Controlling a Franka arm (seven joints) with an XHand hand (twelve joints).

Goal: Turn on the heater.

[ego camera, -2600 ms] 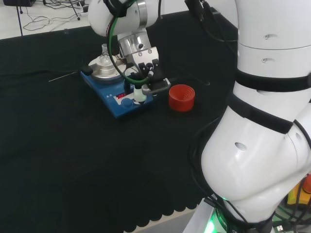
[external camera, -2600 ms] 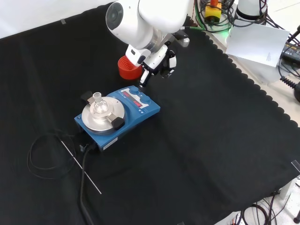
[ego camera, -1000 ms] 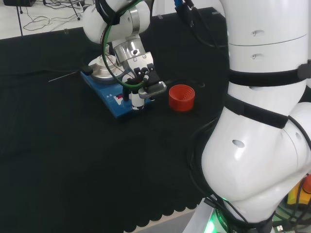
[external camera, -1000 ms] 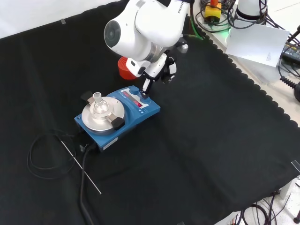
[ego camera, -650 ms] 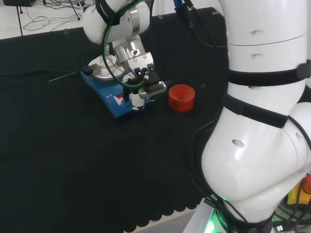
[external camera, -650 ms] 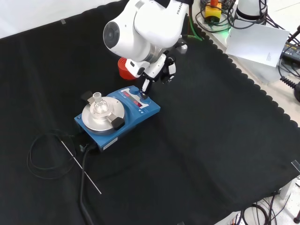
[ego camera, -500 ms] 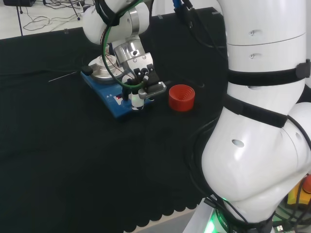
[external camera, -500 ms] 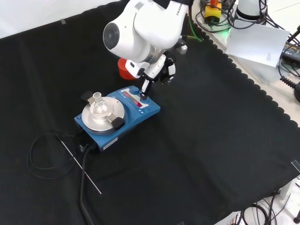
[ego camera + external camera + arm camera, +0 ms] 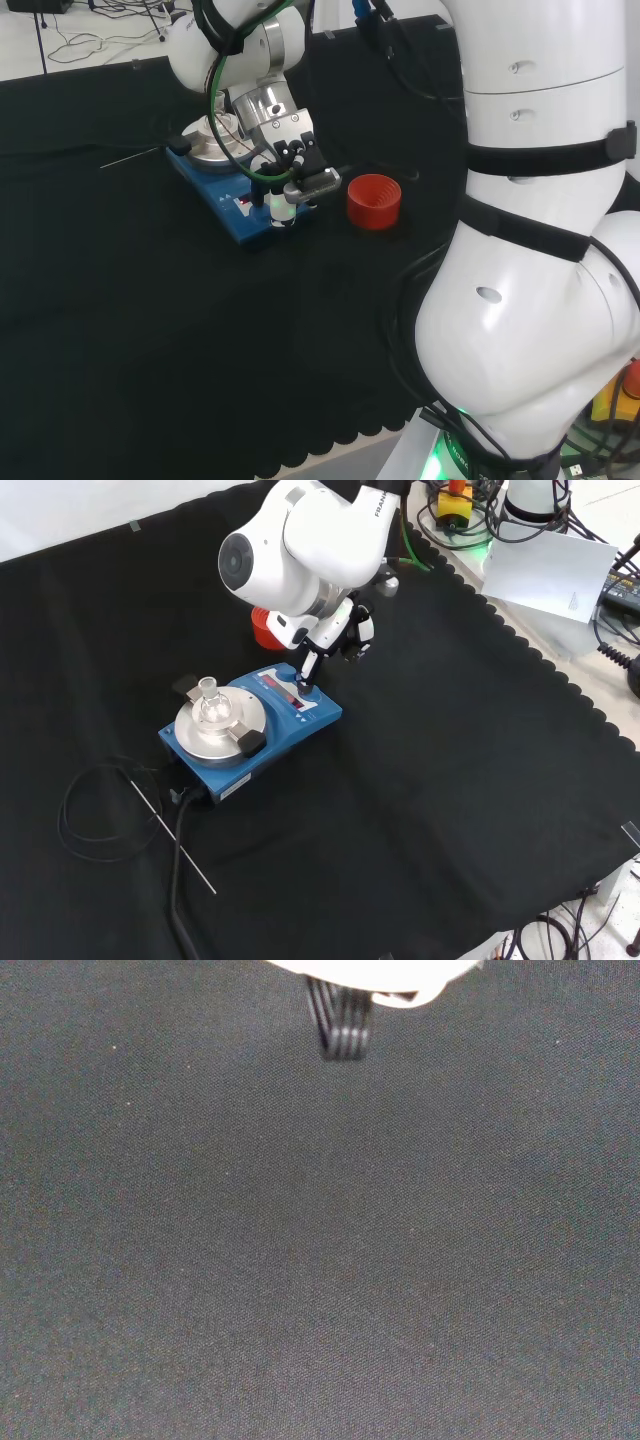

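The heater point(image 9: 296, 728) is a blue box with a round silver plate point(image 9: 215, 730) and a red-lit control panel. A small glass flask point(image 9: 209, 702) stands on the plate. In the front view my hand point(image 9: 341, 636) hangs over the panel end, one straight finger point(image 9: 306, 680) reaching down onto the controls. In the head view the heater point(image 9: 222, 198) lies left of centre, and the hand point(image 9: 289, 160) sets a white-tipped finger point(image 9: 282, 211) on the panel's near right corner, thumb sticking out to the right. The wrist view looks past a black ribbed part of the hand point(image 9: 340, 1022) at bare cloth.
A red ribbed ring stand point(image 9: 374, 200) sits just right of the heater in the head view, behind the hand point(image 9: 262, 630) in the front view. A black cable point(image 9: 88, 815) coils off the heater's far end, with a thin metal rod point(image 9: 172, 837) beside it. Papers and wires lie past the cloth's scalloped edge point(image 9: 560, 680).
Since 2.6 s ago the hand has come down onto the heater's panel. Over the last second it has barely shifted.
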